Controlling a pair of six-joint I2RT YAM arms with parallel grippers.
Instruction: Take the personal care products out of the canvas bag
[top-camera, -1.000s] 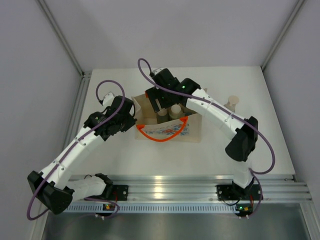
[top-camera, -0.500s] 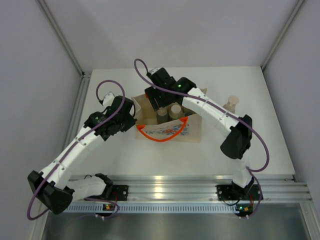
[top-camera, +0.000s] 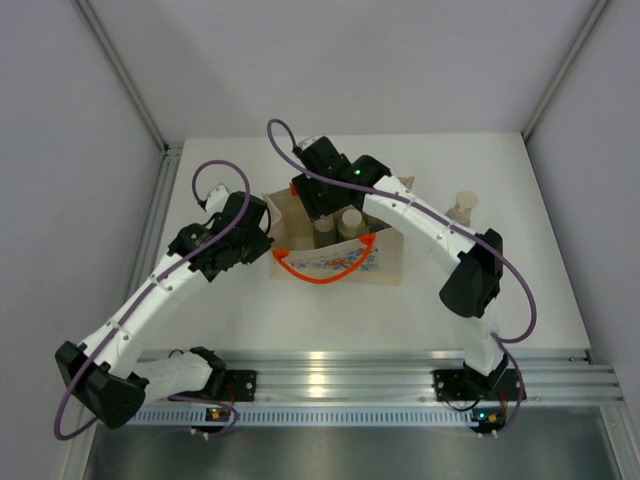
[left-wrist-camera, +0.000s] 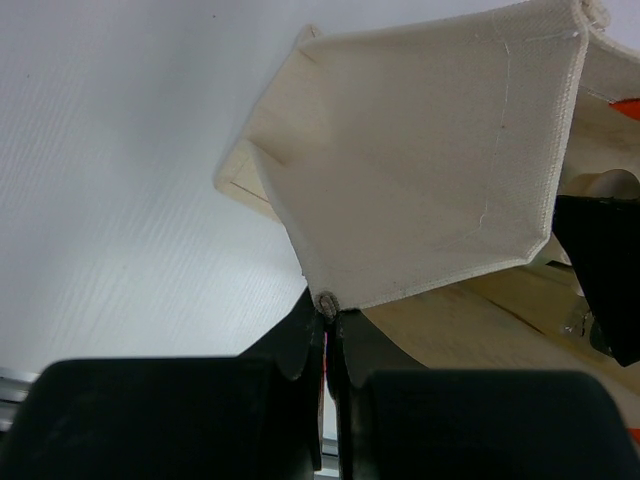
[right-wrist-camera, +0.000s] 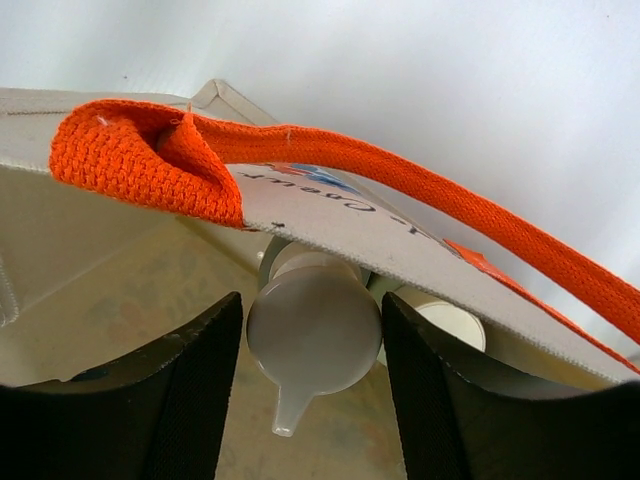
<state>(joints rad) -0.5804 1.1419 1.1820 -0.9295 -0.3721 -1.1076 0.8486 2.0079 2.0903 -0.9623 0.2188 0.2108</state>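
The beige canvas bag (top-camera: 340, 262) stands mid-table with its orange handle (top-camera: 320, 275) hanging over the printed front. My left gripper (top-camera: 268, 238) is shut on the bag's left rim corner (left-wrist-camera: 329, 305) and holds the mouth wide. My right gripper (top-camera: 318, 212) reaches inside the bag. Its fingers (right-wrist-camera: 195, 400) stand open on either side of a pale pump head (right-wrist-camera: 312, 325), very close to it, the right one about touching. A second pale cap (right-wrist-camera: 445, 318) sits just behind. Two tan bottle tops (top-camera: 350, 222) show inside the bag. One tan bottle (top-camera: 463, 207) stands on the table at the right.
The orange handle (right-wrist-camera: 400, 190) and the bag's front rim (right-wrist-camera: 330, 225) cross just above the pump head in the right wrist view. White enclosure walls border the table on the left, right and back. The arm bases sit on the metal rail (top-camera: 320, 375) at the near edge.
The right gripper's jaws have narrowed around the pump head and the right arm's elbow has shifted slightly left. The left arm and bag have stayed put.
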